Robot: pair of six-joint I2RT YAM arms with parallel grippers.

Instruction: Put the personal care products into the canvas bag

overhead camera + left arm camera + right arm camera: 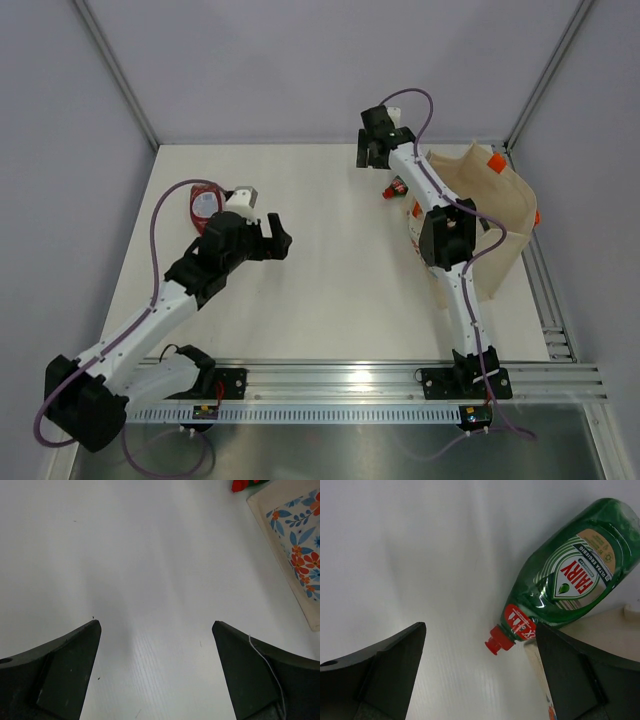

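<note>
The left pincer (279, 234), centre-left near the red bottle (203, 208), gapes wide, empty. The right pincer (480, 628), equally wide and empty, hangs near the green bottle (570, 580) beside the bag (492, 225), upper right.

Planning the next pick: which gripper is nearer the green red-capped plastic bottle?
Right. The right gripper hovers just beside the green red-capped plastic bottle; the left gripper sits well away leftward.

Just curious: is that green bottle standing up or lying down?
Lying down: the green bottle rests on its side, label facing up.

Table (340, 280) middle bare; green bottle (565, 580) (lying) against bag (505, 215).
</note>
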